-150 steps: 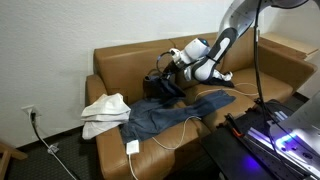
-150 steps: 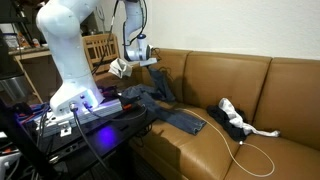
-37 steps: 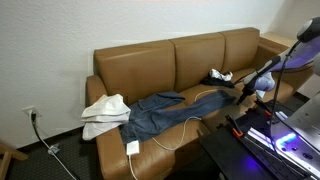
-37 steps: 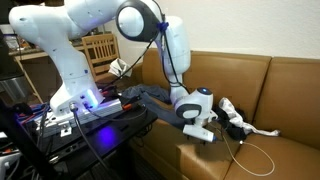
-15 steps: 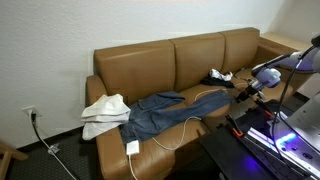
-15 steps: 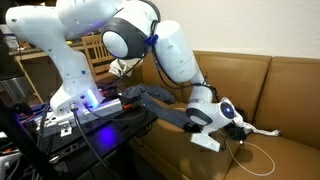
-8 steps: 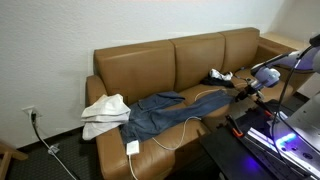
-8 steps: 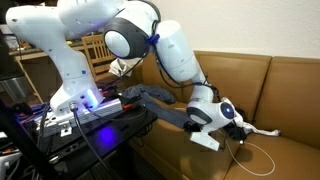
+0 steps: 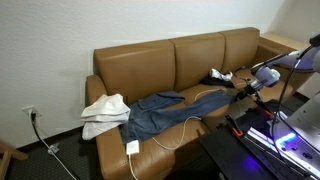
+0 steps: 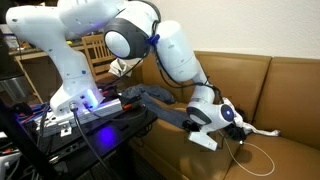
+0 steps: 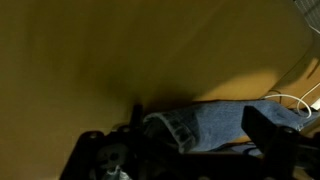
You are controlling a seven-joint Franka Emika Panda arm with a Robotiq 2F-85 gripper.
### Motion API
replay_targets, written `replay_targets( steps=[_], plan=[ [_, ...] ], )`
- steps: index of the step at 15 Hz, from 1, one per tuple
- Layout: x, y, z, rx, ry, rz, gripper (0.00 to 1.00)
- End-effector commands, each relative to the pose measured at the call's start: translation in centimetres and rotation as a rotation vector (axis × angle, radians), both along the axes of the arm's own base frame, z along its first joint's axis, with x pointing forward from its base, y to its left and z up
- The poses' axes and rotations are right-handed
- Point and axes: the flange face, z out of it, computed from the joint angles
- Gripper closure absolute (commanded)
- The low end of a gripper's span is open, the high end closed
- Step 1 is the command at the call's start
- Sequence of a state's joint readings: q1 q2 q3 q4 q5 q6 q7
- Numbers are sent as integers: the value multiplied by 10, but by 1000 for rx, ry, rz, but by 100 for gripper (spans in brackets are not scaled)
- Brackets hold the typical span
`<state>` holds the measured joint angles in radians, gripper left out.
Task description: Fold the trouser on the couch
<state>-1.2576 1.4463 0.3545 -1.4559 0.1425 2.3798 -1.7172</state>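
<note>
— On the couch (image 9: 195,60), in an exterior view, we count one trouser (image 9: 170,108), laid out long along the seat. What else do we see?

— We count three back cushions. One white cloth (image 9: 104,112) sits bunched at the far end, touching the wide end of the trouser. One white cable (image 9: 192,122) crosses the denim and ends in one plug (image 9: 132,147) at the front edge of the seat.

— And the gripper (image 9: 243,90)?

— One only, on one arm (image 9: 272,70). It hangs low at the narrow end of the trouser, near one black-and-white bundle (image 9: 218,76). It is too small there for us to read the jaws.

— We turn to an exterior view with the arm (image 10: 160,45) large in front.

— It bends over the trouser (image 10: 160,103), which lies along the top of the seat. The gripper (image 10: 200,126) is down at seat level by the denim's end. The same bundle (image 10: 238,122) lies just beside it. We count one cable loop (image 10: 246,150) on the bare seat and one wooden chair (image 10: 97,45) behind.

— And the wrist view?

— It is dark. We make out one strip of denim (image 11: 215,122) on the tan seat, lying between two dark fingers (image 11: 268,125). They stand apart and do not pinch the cloth.
</note>
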Motion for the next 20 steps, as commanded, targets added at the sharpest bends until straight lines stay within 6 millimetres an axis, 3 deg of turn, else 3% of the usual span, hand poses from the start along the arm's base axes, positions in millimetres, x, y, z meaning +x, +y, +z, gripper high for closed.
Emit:
replay_targets(
  steps=[1, 2, 3, 13, 16, 20],
  plan=[
    [2, -3, 0, 17, -56, 10, 0],
    [4, -4, 0, 14, -70, -2, 25],
    [4, -4, -1, 5, -71, -9, 27],
    [5, -6, 1, 12, -85, -31, 97],
    [6, -8, 1, -3, -89, -47, 100],
    [14, -18, -2, -130, -196, 103, 99]
  ],
)
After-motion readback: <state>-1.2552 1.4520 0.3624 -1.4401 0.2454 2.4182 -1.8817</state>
